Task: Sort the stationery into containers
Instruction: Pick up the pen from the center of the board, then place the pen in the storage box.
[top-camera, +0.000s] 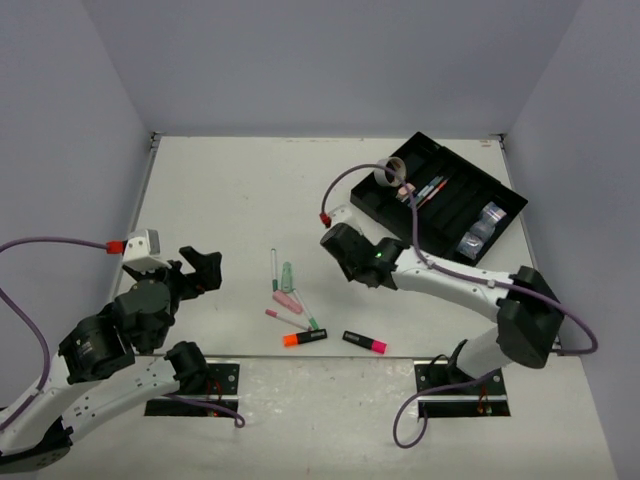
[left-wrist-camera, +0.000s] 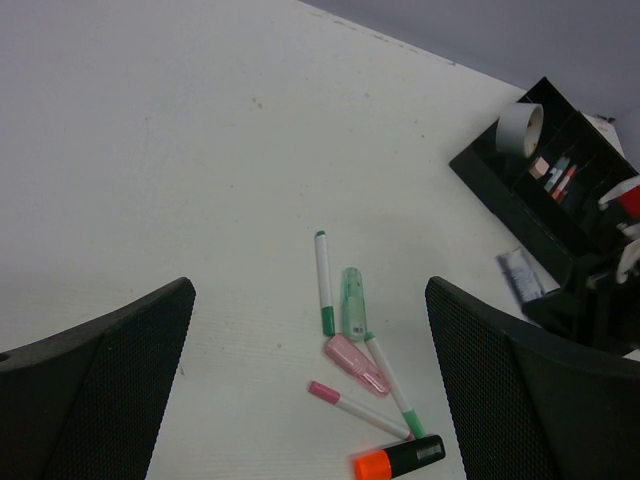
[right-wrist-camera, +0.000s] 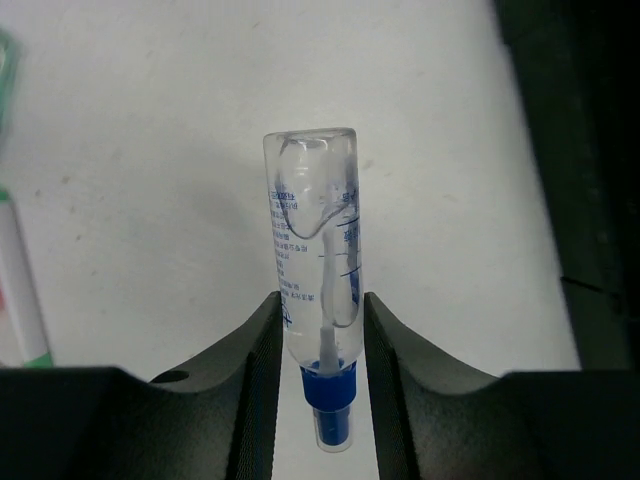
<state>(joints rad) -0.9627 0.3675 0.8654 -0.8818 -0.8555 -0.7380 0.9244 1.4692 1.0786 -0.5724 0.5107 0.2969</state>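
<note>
Tray (top-camera: 500, 190) far right on the table (top-camera: 220, 200), tape ring (top-camera: 388, 176) in its left end; pens (top-camera: 274, 268) and highlighters (top-camera: 365, 342) near centre.

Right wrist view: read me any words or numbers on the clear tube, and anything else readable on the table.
On the clear tube in the right gripper: lines of blue print down its side, too blurred to read.
On the orange highlighter: any marking is too small to read.
Everywhere else: no readable text.
</note>
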